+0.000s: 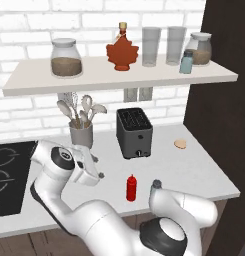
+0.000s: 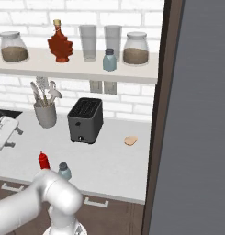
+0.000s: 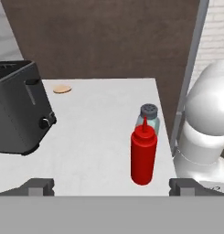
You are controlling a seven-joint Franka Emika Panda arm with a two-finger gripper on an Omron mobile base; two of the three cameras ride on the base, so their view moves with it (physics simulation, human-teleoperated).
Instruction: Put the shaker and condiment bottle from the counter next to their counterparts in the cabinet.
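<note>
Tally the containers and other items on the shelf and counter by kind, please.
Lidded jars: 2
Drinking glasses: 2
Shakers: 2
Maple-leaf syrup bottle: 1
Red condiment bottle: 1
Toaster: 1
Utensil holder: 1
Small tan round item: 1
Total: 11

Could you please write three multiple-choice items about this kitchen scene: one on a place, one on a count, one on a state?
1. Where does the red condiment bottle stand?
A. on the shelf
B. on the counter, near its front edge
C. on the toaster

2. How many tall clear glasses stand on the shelf?
A. two
B. four
C. none

3. How is the end effector?
A. shut on the shaker
B. shut on the bottle
C. open, holding nothing

Answers: 1 B, it stands beside the shaker in front of the toaster. 2 A, the pair stands right of the maple-leaf bottle. 3 C, its fingertips stand wide apart, short of the bottle.
</note>
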